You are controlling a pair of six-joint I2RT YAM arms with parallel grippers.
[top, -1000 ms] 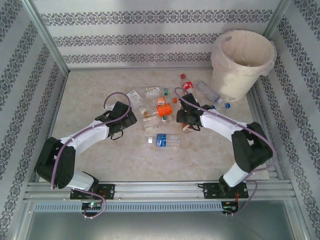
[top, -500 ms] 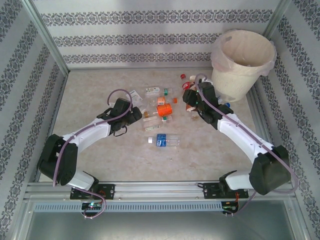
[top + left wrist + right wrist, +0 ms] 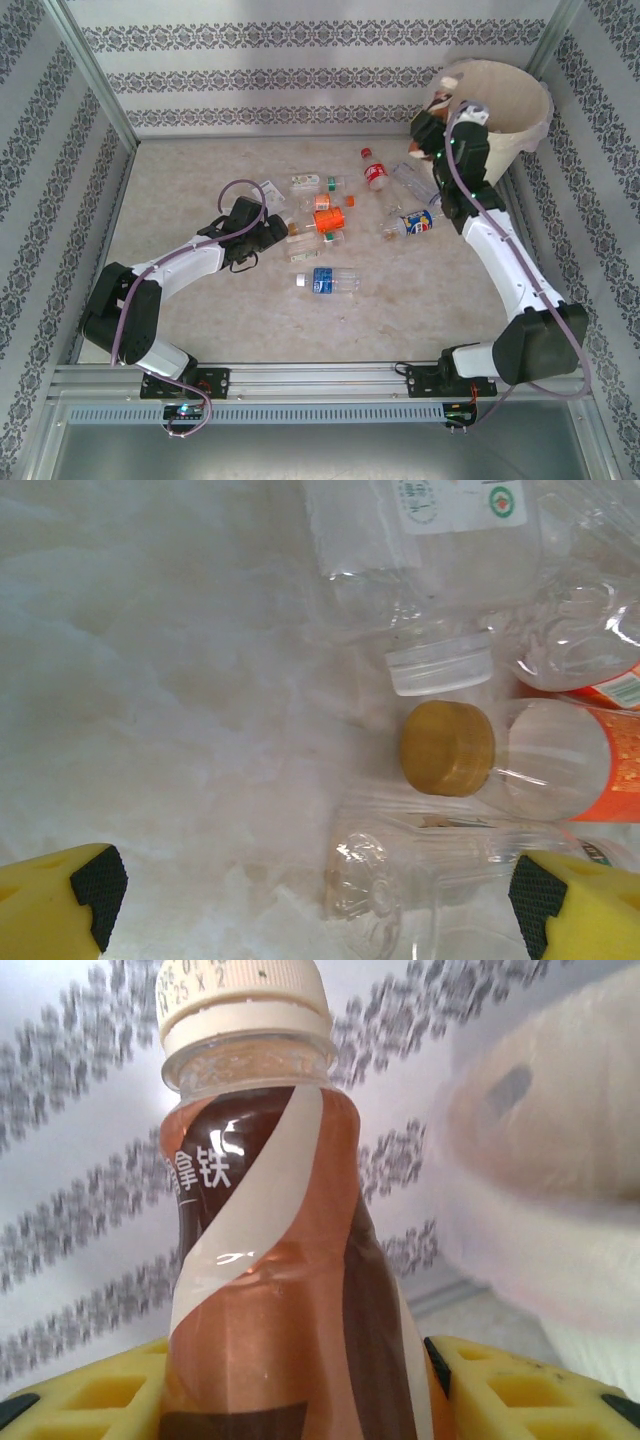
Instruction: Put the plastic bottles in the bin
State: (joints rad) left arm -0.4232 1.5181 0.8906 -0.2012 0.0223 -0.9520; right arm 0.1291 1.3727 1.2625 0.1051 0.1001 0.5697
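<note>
**Held bottle** (image 3: 270, 1260): clear plastic with an amber tint, a brown label crossed by a slanting white band, and a cream-white cap. It stands upright, pinched at its lower body by the right gripper (image 3: 300, 1410), which is raised at the left rim of the bin (image 3: 515, 150).

**Bin:** cream-white and round, in the far right corner of the table (image 3: 180, 180). Its translucent liner folds over the rim. Its contents cannot be made out.

**Other bottles:** scattered mid-table, among them a red-labelled bottle (image 3: 375, 173) and a blue-labelled bottle (image 3: 330, 282).

**Left gripper** (image 3: 320, 905): spread wide, low over a clear bottle (image 3: 420, 880) that lies beside an orange-labelled bottle (image 3: 540, 770) with an amber cap.
</note>
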